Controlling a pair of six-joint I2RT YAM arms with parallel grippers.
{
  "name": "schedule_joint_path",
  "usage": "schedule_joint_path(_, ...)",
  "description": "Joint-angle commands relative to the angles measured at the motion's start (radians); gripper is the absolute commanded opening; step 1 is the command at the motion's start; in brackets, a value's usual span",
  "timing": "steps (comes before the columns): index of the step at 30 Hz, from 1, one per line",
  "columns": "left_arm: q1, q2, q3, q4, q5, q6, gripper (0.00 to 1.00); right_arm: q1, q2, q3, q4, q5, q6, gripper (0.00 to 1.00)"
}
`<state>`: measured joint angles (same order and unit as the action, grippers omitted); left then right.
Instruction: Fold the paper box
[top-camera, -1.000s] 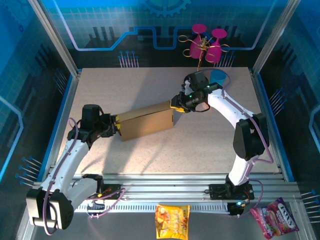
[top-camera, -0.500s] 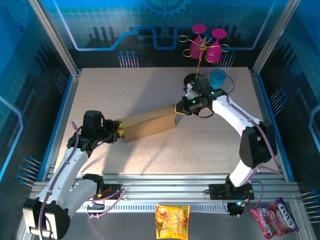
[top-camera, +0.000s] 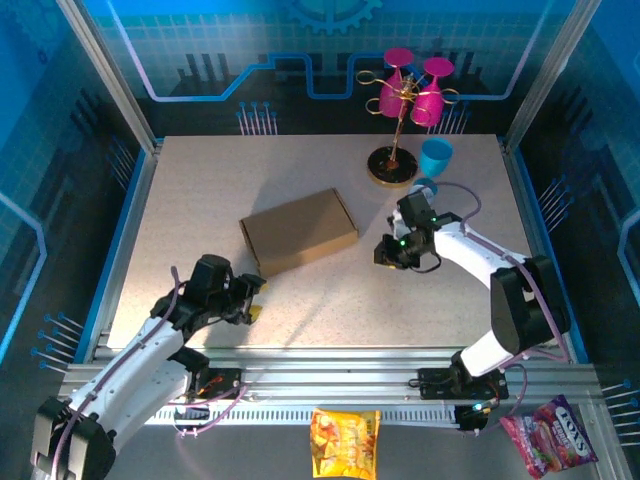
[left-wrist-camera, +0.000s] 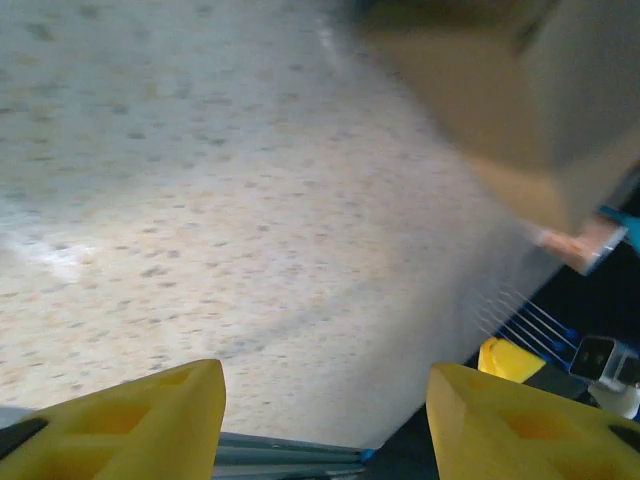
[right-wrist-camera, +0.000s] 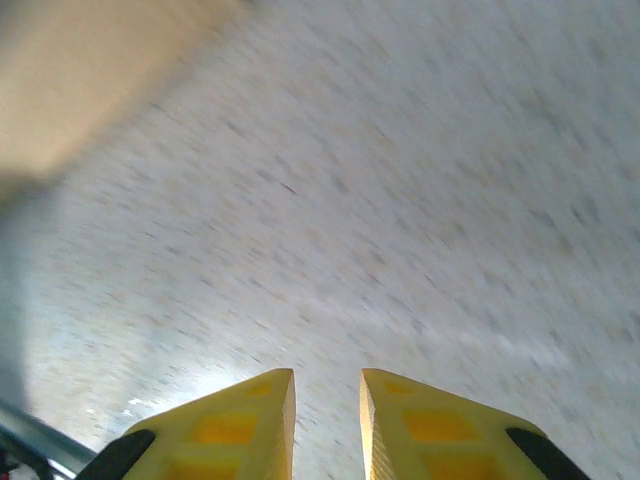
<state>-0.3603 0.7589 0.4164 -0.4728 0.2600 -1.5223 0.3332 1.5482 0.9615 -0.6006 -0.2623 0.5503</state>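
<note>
The paper box (top-camera: 298, 232) is a closed, flat brown carton lying on the speckled table, slightly left of centre, with nothing touching it. My left gripper (top-camera: 252, 296) hovers near the table's front edge, below and left of the box, jaws wide open and empty. In the left wrist view the box (left-wrist-camera: 500, 80) is a blurred tan shape at upper right, close to the left gripper (left-wrist-camera: 325, 372). My right gripper (top-camera: 383, 250) sits to the right of the box, apart from it. Its yellow fingers (right-wrist-camera: 240, 415) stand a narrow gap apart over bare table, and the box (right-wrist-camera: 90, 70) blurs at upper left.
A stand with pink cups (top-camera: 405, 95) and a blue cup (top-camera: 435, 157) are at the back right of the table (top-camera: 200, 180). Snack bags (top-camera: 344, 440) (top-camera: 548, 435) lie beyond the front rail. Blue frame walls border the table on both sides.
Both grippers have let go of the box ends and drawn back toward the near side. The box, earlier held between them, now lies flat on the table. The left jaws have opened wider.
</note>
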Motion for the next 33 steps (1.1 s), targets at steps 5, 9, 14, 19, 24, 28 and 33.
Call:
schedule_joint_path(5,0.007,-0.032,0.140,-0.147,0.000,0.038,0.59,0.020,-0.125,0.022,-0.051,0.063,0.053,0.26)
schedule_joint_path(9,0.115,0.022,0.203,-0.149,0.026,0.114,0.58,0.025,-0.159,0.037,0.006,0.049,0.088,0.32)
schedule_joint_path(14,0.296,0.130,0.367,-0.252,0.034,0.347,0.63,0.010,-0.299,-0.020,0.146,0.137,0.131,0.58)
schedule_joint_path(19,0.317,0.121,0.498,-0.332,-0.199,0.580,0.99,-0.017,-0.487,-0.020,0.063,0.451,0.121,1.00)
schedule_joint_path(24,0.316,0.036,0.484,-0.411,-0.537,0.580,0.99,-0.027,-0.609,-0.034,-0.082,0.944,0.132,1.00)
schedule_joint_path(28,0.316,-0.082,0.293,-0.210,-0.758,0.750,0.99,-0.075,-0.766,-0.326,0.315,0.983,-0.230,1.00)
schedule_joint_path(33,0.315,-0.125,0.065,0.128,-0.854,1.155,0.99,-0.083,-0.813,-0.671,0.837,0.964,-0.545,1.00)
